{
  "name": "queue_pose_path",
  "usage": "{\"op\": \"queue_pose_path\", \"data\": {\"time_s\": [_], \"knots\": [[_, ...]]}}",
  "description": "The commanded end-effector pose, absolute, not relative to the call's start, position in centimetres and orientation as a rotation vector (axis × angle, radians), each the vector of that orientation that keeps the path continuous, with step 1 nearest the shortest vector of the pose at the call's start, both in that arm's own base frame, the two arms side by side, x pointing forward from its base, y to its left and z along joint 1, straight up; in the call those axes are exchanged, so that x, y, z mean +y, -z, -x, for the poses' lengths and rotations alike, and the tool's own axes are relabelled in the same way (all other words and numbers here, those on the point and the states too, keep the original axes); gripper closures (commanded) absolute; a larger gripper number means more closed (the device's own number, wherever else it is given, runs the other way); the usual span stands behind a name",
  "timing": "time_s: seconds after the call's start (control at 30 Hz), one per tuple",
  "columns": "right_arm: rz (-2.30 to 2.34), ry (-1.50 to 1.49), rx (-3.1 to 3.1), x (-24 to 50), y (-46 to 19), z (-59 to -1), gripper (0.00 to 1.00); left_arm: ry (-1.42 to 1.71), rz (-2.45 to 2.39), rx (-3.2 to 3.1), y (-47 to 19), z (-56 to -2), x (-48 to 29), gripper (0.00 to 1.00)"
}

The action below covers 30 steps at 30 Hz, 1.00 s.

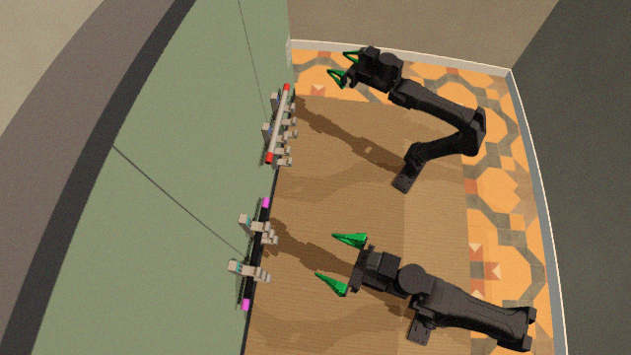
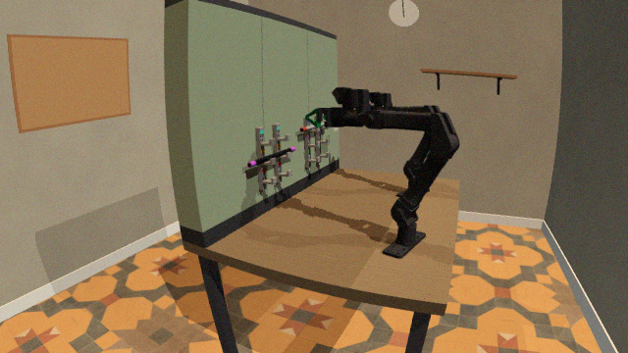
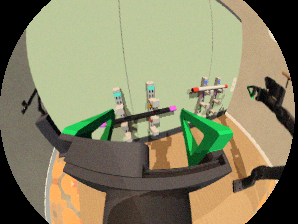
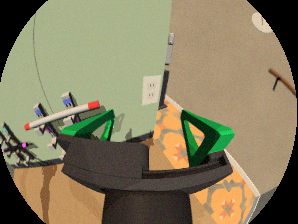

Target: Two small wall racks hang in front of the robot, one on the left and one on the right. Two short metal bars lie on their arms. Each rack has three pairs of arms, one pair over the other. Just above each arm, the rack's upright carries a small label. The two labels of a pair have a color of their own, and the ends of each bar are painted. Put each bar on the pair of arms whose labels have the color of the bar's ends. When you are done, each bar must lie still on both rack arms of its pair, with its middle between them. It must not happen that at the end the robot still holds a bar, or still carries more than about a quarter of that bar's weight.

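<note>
A light metal bar with red ends [image 1: 277, 123] lies on the top arms of the far rack [image 2: 314, 147]; blue labels show beside it in the right wrist view [image 4: 67, 100]. A dark bar with magenta ends [image 2: 272, 156] lies on the middle arms of the near rack [image 2: 269, 159], whose top labels are teal. My left gripper [image 1: 324, 255] is open and empty above the table, facing the magenta bar [image 3: 143, 117] from a distance. My right gripper [image 1: 336, 63] is open and empty, raised beyond the red bar's far end [image 4: 61, 115], apart from it.
The racks hang on a green wall panel [image 2: 245, 98] along the table's edge. The wooden table top [image 1: 355, 197] lies between the arm bases. A white wall outlet [image 4: 150, 90] sits on the panel near its far edge. My left arm shows in the exterior view.
</note>
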State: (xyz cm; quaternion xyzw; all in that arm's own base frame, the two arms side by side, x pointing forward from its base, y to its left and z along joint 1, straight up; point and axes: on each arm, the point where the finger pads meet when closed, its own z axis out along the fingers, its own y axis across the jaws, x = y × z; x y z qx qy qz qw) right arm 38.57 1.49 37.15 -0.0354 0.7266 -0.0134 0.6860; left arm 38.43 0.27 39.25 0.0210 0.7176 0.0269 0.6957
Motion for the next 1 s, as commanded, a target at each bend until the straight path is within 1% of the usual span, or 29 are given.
{"op": "queue_pose_path", "data": {"time_s": [0.0, 0.97], "knots": [[0.128, 0.074, 1.546, 2.1, -38.8, -37.6, 0.00, -0.119, -0.089, 1.599, -38.8, -38.9, 0.2, 0.00], [0.434, 0.253, 1.434, 6.7, -35.4, -36.1, 0.00, -0.410, -0.308, 1.615, -35.4, -40.5, 0.5, 0.00]]}}
